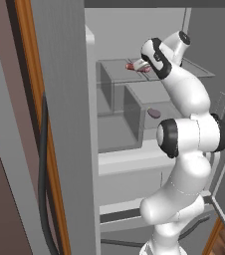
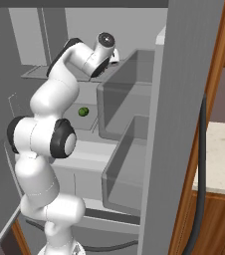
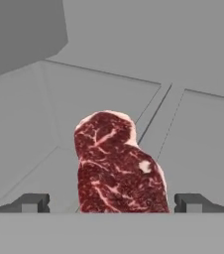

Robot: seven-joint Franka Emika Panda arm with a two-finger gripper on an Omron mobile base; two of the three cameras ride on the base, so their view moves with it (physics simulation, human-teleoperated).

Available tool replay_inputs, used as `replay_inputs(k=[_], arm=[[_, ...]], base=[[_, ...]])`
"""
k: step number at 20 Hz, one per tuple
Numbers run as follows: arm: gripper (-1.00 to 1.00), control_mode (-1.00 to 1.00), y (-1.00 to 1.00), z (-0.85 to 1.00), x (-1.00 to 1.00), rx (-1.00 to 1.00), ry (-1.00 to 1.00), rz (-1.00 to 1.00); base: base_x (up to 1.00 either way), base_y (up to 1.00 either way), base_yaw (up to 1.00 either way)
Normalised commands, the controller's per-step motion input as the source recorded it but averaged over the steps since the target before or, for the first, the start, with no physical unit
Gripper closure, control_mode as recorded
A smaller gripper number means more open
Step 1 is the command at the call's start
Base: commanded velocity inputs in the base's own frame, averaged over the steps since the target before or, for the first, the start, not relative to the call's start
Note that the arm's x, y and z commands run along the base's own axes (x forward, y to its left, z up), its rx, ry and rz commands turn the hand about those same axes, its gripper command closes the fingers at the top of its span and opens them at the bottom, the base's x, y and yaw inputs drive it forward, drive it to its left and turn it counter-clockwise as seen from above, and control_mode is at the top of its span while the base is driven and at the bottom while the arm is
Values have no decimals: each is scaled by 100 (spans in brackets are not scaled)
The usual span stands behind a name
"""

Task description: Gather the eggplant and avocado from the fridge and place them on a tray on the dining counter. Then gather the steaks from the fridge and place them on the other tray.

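Arm (image 1: 189, 144) raised and reaching forward, fingers (image 3: 32, 202) spread wide apart.

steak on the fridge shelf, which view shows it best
The hand view: the dark red marbled steak lies close, between the open hand's fingertips. The left base view catches a small reddish bit beside the arm.

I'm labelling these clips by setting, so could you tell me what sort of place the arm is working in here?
Most likely a rendered kitchen, inside an open fridge: grey shelves and clear bins, a raw red steak between the open gripper's fingertips, and an avocado on a lower shelf.
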Motion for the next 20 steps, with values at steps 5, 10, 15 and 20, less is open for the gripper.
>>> replay_inputs(k=[5, 10, 15, 20], arm=[[-100, -100, 0, -11, 1, 0, 0, 0], [-100, -100, 0, -20, 6, 0, 1, 0], [-100, -100, 0, -5, 20, 0, 0, 0], [-100, -100, 0, -13, 12, 0, 3, 0]], base=[[0, 0, 0], [0, 0, 0], [0, 0, 0], [0, 0, 0]])
